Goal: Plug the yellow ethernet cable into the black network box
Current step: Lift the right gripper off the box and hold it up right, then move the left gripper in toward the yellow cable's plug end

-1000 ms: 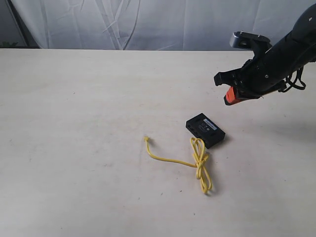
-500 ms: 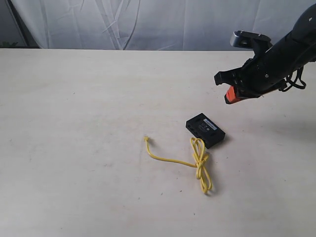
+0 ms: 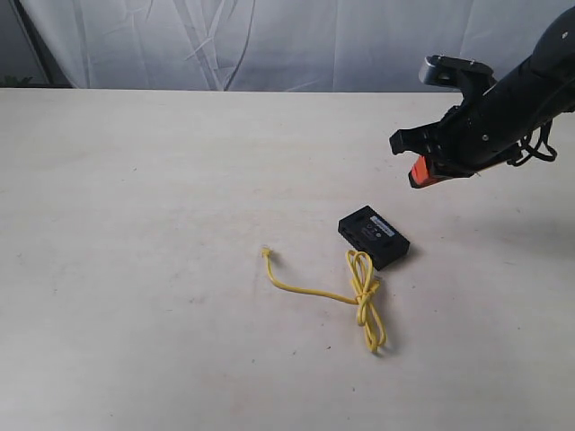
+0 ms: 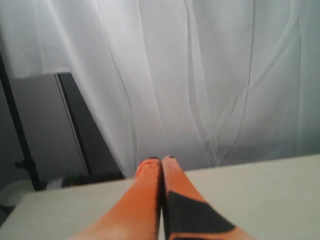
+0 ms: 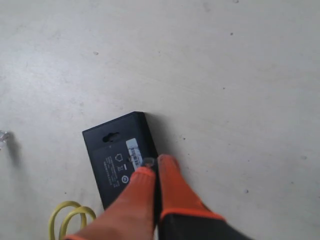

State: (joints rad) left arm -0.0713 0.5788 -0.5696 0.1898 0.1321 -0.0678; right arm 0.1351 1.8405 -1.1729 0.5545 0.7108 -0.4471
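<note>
The black network box (image 3: 374, 237) lies flat on the table right of centre, white label strip up; the right wrist view also shows it (image 5: 117, 157) below the fingers. The yellow ethernet cable (image 3: 362, 289) lies just in front of the box, knotted into loops, one plug end (image 3: 266, 252) trailing left; a loop of the cable (image 5: 70, 215) shows at the right wrist view's edge. My right gripper (image 3: 422, 172) hovers well above and to the right of the box, orange fingers (image 5: 170, 185) pressed together, empty. My left gripper (image 4: 161, 162) is shut, pointing at a curtain, and does not appear in the exterior view.
A pale table (image 3: 144, 224) spreads wide around the box and cable. A white curtain (image 3: 269, 40) hangs behind its far edge. In the left wrist view a dark stand (image 4: 80, 130) sits beside the curtain.
The right gripper barely moved between the earliest frame and now; box and cable have not moved.
</note>
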